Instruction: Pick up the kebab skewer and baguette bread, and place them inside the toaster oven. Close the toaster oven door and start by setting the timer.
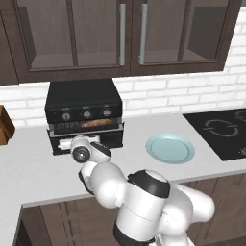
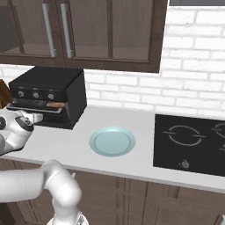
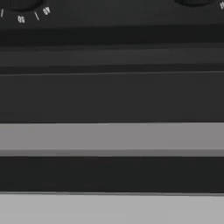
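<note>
The black toaster oven (image 1: pixel 84 103) stands at the back left of the counter, also the toaster oven (image 2: pixel 48 90). A reddish-brown baguette bread (image 1: pixel 96 124) lies on the rack inside, seen too as the baguette bread (image 2: pixel 55 104). The kebab skewer is hidden. The toaster oven door (image 1: pixel 103 137) looks partly raised, and a grey handle bar (image 3: pixel 112 138) crosses the hand view below the knobs (image 3: pixel 22 5). My gripper (image 1: pixel 66 143) is right against the lower left of the oven front. Its fingers are hidden behind the white hand, and I see nothing held.
A pale blue plate (image 1: pixel 170 148) lies on the counter right of the oven. A black cooktop (image 2: pixel 193 143) takes up the far right. Dark wall cabinets (image 1: pixel 120 33) hang above the oven. A brown wooden object (image 1: pixel 5 126) sits at the left edge.
</note>
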